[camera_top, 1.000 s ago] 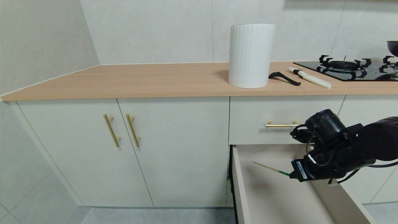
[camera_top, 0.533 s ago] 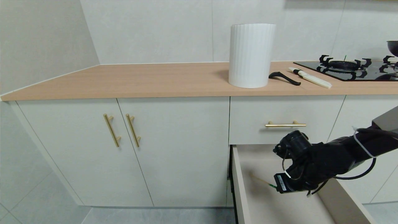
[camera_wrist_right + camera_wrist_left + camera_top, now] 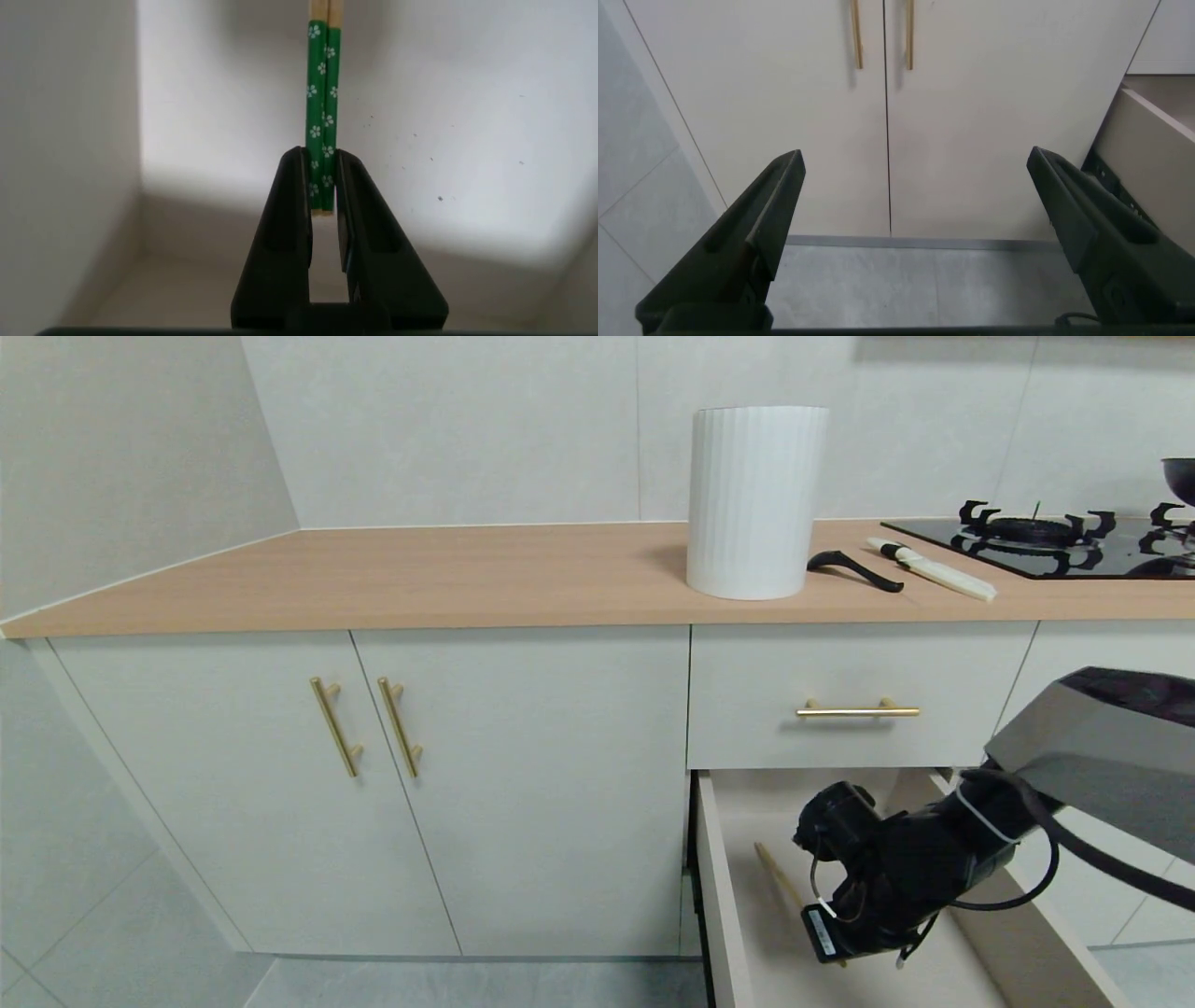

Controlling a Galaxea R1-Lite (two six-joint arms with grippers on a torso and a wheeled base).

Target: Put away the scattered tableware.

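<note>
Green, flower-printed chopsticks [image 3: 322,103] pinched as a pair by the painted ends in right pincer [image 3: 322,201], narrow and tight on them, bare tips pointing toward far-left part of open drawer [image 3: 721,896]. Held low inside the drawer, tips close to or on its floor; cannot tell which. Left pincer [image 3: 915,163] wide, holding nothing, down low facing cupboard doors [image 3: 882,103], left of the drawer. Up on bench [image 3: 420,579]: white ribbed canister [image 3: 754,504], black-handled utensil [image 3: 854,567], pale knife [image 3: 929,569], not yet put away. Likely trouble from here: release while tilted, hence bounce, split of the pair, roll against a side wall; further push with tips jammed on wood, hence levering out of so thin a grip; careless lift-out, hence knock against drawer rim.
</note>
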